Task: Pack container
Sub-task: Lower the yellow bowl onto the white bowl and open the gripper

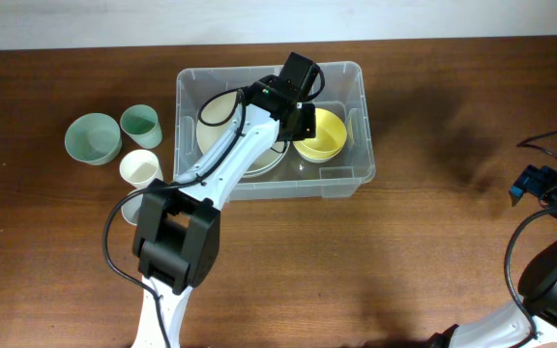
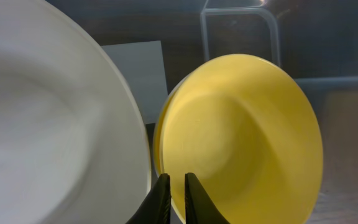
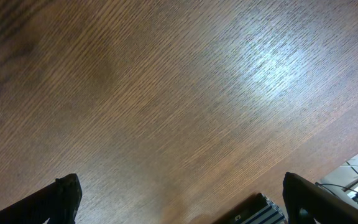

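Now the left arm (image 1: 228, 155) reaches into the container (image 1: 354, 176), its claw (image 2: 178, 182) pinching the yellow bowl's (image 2: 247, 137) rim.

We've got the L arm (image 1: 225, 159) stretched from the table's near edge twd the far edge, L gripper (image 2: 178, 190) w/ fingers pinched almost together. R gripper (image 3: 179, 193) sits by the right edge, fingers spread wide.

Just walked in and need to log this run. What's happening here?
The left gripper is inside the container, fingers nearly together at the yellow bowl, beside a white dish; whether it grips is unclear. A green bowl, green cup and white cup stand outside. The right gripper hangs open over the table.
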